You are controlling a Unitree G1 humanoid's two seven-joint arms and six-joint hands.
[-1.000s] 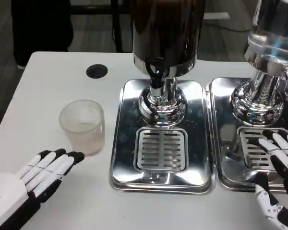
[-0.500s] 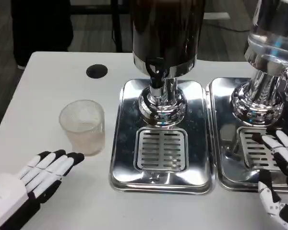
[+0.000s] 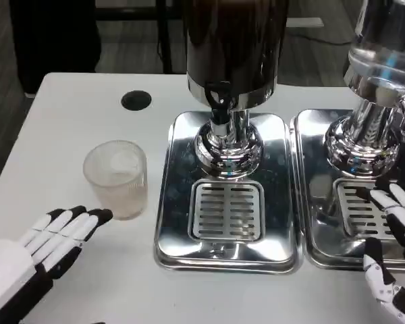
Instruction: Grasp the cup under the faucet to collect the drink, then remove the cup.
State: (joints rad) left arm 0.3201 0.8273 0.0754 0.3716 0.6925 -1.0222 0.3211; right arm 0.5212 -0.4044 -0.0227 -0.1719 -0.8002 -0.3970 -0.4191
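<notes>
A white desk [image 3: 81, 115] carries everything here, with a small round black hole [image 3: 136, 100] set into its top near the far left. On it stand two polished steel drink dispensers side by side. The middle one, a dark-bodied dispenser [image 3: 233, 47], rises on a shiny chrome pedestal from a square steel drip tray [image 3: 172, 223] with a slotted grille [image 3: 227, 210] in front; its small black faucet [image 3: 219, 101] hangs from the lower rim of the tank, above the pedestal. The second, a clear-bodied dispenser [image 3: 385, 47], stands just to the right on its own steel tray [image 3: 317, 229], cut off by the picture's edge.

The robot's left hand [image 3: 50, 237] hovers above the desk at the near left, fingers stretched out straight and a little apart, holding nothing, fingertips pointing toward the cup and close to its base; whether they touch it is hard to say from this angle. The right hand [image 3: 395, 253] hangs over the near right corner of the second tray, fingers spread and empty.

The frosted translucent plastic cup [image 3: 116, 177] stands upright on the bare desk left of the middle tray, well away from the faucet.
</notes>
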